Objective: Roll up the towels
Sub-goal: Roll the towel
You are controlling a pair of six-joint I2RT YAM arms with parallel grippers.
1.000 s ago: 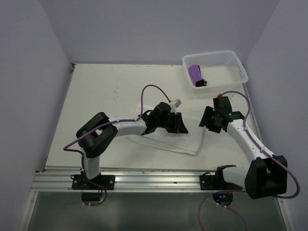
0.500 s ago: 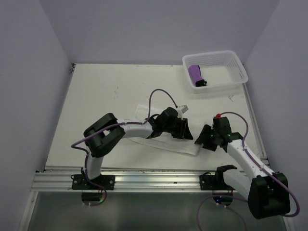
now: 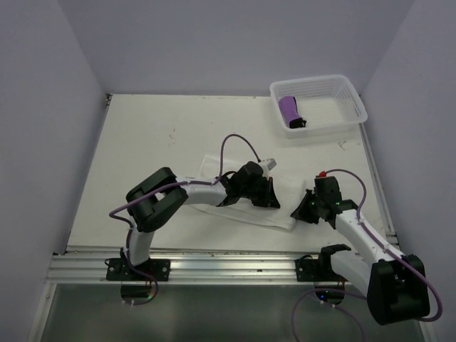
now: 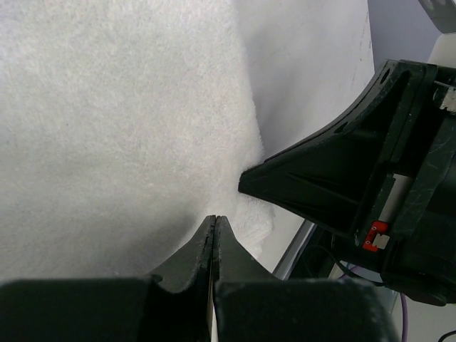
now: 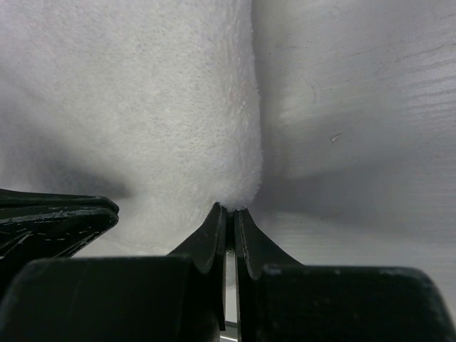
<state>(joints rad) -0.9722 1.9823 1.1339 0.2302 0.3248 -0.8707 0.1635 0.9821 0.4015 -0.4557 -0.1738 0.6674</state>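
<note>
White towel [image 3: 278,219] lies flat on the table [image 3: 157,142], its long way running from far left to near right.
Both grippers are at its near right end. The right gripper [image 5: 229,208] pinches the edge. The left gripper [image 4: 214,217] has its fingers squeezed together just beside it. I think the roll should go toward the far left.

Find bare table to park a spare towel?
Free: far-left table, from the left wall to the basket; also the strip between basket and right claw. Crowded: near centre, where left claw and right claw meet at the white towel's right edge.
</note>
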